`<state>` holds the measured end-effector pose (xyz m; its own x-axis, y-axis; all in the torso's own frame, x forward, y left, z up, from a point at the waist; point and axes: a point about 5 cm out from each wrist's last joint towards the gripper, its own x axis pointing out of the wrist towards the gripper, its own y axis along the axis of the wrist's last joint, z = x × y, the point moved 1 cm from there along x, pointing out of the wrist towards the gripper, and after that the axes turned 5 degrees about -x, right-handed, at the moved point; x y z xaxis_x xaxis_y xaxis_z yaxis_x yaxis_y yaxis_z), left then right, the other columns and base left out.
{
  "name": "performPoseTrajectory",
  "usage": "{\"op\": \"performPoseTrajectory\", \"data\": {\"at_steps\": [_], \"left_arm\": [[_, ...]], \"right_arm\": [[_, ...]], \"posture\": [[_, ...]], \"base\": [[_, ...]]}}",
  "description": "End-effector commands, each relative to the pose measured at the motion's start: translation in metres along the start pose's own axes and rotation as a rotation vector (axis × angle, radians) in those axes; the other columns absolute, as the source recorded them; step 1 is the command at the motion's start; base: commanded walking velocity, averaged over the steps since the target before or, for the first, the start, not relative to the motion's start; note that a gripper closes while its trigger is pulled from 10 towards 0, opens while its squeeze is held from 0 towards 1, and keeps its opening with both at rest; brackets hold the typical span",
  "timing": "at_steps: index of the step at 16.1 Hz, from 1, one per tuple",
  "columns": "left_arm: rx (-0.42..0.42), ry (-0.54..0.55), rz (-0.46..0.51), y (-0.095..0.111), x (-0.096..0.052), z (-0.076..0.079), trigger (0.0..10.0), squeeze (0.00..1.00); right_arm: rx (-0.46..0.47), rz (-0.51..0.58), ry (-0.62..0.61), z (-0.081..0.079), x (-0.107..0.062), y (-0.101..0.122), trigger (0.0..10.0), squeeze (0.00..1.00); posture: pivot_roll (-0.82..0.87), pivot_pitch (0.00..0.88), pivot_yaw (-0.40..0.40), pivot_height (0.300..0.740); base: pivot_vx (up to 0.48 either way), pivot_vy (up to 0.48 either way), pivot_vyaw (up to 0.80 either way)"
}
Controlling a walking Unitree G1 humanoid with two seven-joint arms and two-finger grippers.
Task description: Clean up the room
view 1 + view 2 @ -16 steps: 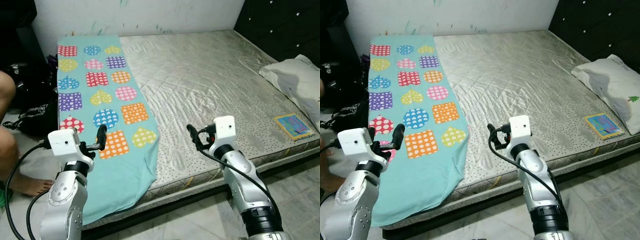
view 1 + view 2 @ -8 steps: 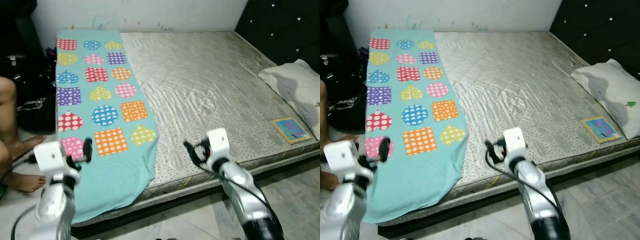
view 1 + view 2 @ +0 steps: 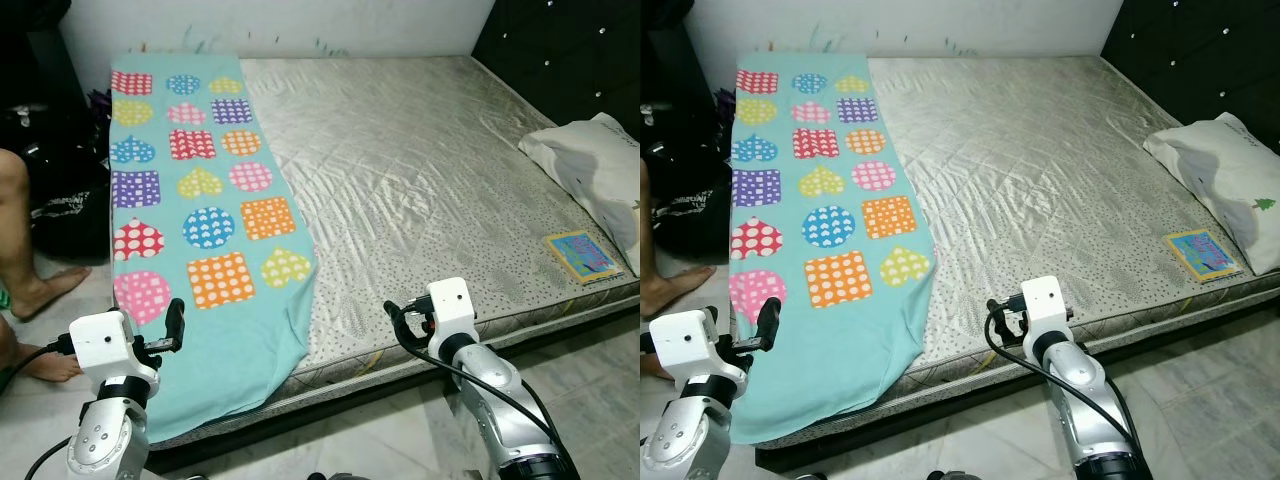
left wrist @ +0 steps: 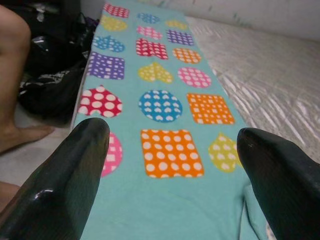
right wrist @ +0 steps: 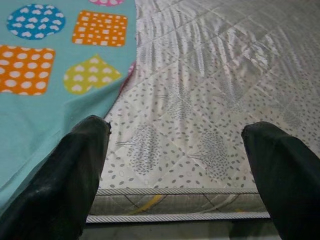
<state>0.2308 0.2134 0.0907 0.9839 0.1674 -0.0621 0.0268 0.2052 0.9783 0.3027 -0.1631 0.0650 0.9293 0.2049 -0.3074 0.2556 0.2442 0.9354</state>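
Blanket (image 3: pixel 200 200), turquoise with dotted hearts and squares, spread along mattress (image 3: pixel 420 180) left side. Left gripper (image 4: pixel 175 150) and right gripper (image 5: pixel 175 150) at lower frame, fingers spread wide, holding nothing. No readable writing.

Matt cotton-like sheet (image 3: pixel 190 200) over a glossy quilted mattress (image 3: pixel 420 170).

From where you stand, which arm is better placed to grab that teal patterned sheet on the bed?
Left. The left gripper hangs open right over the teal sheet's near end; the right gripper faces bare mattress.
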Motion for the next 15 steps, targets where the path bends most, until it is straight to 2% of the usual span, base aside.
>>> {"op": "performPoseTrajectory", "data": {"at_steps": [1, 4, 6, 8, 11, 15], "left_arm": [[0.006, -0.007, 0.022, 0.003, 0.001, 0.005, 10.0, 0.0], [0.0, -0.017, 0.056, 0.008, 0.009, 0.009, 10.0, 0.0], [0.003, -0.041, 0.051, 0.007, 0.013, 0.011, 10.0, 0.0], [0.0, -0.043, 0.051, 0.008, 0.017, 0.012, 10.0, 0.0], [-0.018, -0.025, 0.048, 0.007, 0.019, 0.012, 10.0, 0.0], [-0.055, -0.033, 0.043, -0.001, 0.02, 0.022, 10.0, 0.0]], "right_arm": [[0.008, 0.008, -0.039, 0.01, 0.001, 0.003, 10.0, 0.0], [0.021, 0.033, -0.067, 0.015, 0.005, 0.01, 10.0, 0.0], [0.044, 0.028, -0.073, 0.015, 0.005, 0.007, 10.0, 0.0], [0.038, 0.042, -0.054, 0.012, 0.011, 0.013, 10.0, 0.0], [0.03, 0.054, -0.047, 0.013, 0.012, 0.018, 10.0, 0.0], [-0.015, 0.052, -0.036, 0.023, 0.007, 0.017, 10.0, 0.0]], "posture": [[-0.04, 0.137, -0.145, 0.74], [-0.05, 0.119, -0.131, 0.74], [-0.05, 0.111, -0.129, 0.74], [-0.04, 0.108, -0.135, 0.74], [-0.06, 0.125, -0.129, 0.74], [-0.1, 0.108, -0.189, 0.74]], "base": [[0.0, 0.0, 0.0], [0.0, 0.0, 0.0], [0.0, 0.0, -0.58], [0.0, 0.0, 0.0], [0.0, 0.0, 0.0], [0.0, 0.0, 0.0]]}}
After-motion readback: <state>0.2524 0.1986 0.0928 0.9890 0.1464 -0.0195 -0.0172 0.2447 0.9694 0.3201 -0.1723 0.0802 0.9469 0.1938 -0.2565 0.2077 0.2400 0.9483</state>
